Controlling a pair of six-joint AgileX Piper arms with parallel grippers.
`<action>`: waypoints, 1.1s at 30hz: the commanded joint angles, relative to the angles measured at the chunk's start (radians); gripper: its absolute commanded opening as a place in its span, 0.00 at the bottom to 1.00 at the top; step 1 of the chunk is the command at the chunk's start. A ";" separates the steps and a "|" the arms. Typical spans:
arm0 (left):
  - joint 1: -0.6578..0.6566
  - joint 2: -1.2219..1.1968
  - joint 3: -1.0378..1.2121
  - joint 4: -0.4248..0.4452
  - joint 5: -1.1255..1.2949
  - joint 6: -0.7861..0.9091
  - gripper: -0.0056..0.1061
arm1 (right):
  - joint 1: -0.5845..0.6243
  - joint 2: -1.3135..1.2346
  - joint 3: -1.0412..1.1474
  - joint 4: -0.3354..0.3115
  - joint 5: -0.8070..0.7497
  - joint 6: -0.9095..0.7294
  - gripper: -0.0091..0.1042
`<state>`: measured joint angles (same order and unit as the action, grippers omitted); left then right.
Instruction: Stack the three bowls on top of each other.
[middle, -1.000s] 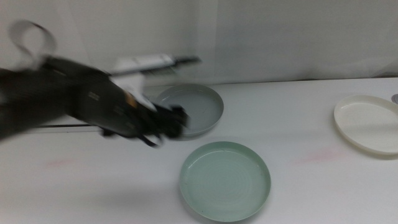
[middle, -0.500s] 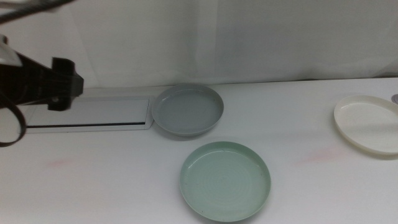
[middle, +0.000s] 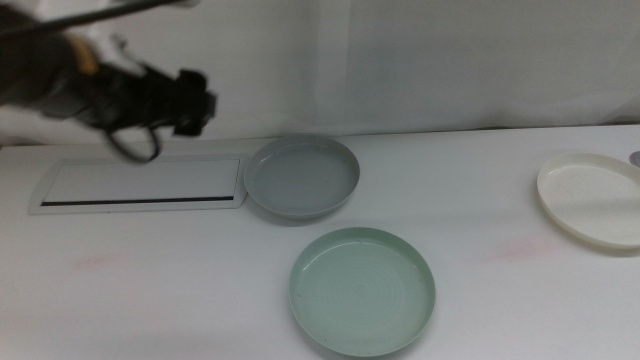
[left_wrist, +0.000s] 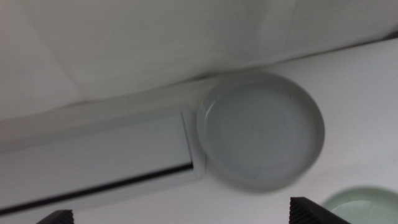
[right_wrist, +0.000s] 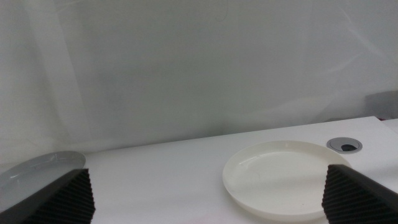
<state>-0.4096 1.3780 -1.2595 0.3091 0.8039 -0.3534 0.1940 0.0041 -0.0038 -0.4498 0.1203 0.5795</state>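
Three bowls lie apart on the white table. The grey bowl (middle: 302, 177) is at the back centre, the mint green bowl (middle: 362, 290) in front of it, and the cream-white bowl (middle: 592, 198) at the far right. My left gripper (middle: 198, 104) hovers high at the back left, above the table and left of the grey bowl. In the left wrist view the grey bowl (left_wrist: 261, 130) lies below the left gripper (left_wrist: 185, 214), whose jaws stand wide open and empty. The right gripper (right_wrist: 208, 199) is open and empty, facing the cream-white bowl (right_wrist: 286, 179); it is out of the middle view.
A flat white panel (middle: 140, 184) with a dark slot lies against the grey bowl's left side. A white curtain backs the table. A round cable grommet (right_wrist: 346, 146) sits in the table beyond the cream-white bowl.
The left arm pulled back from beside the grey bowl to the left edge, then swung right again, higher up. The bowls have not moved.
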 joint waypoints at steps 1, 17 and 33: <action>0.002 0.083 -0.082 -0.011 -0.017 -0.014 0.85 | -0.005 -0.037 0.039 -0.009 -0.007 -0.008 0.99; 0.083 0.525 -0.385 -0.180 0.025 0.036 0.85 | -0.005 -0.037 0.039 -0.009 -0.007 -0.008 0.99; 0.113 0.795 -0.433 -0.239 -0.090 0.031 0.80 | -0.005 -0.037 0.039 -0.009 -0.009 -0.008 0.99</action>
<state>-0.2982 2.1622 -1.6862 0.0825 0.7419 -0.3132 0.1940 0.0041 -0.0038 -0.4498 0.1203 0.5792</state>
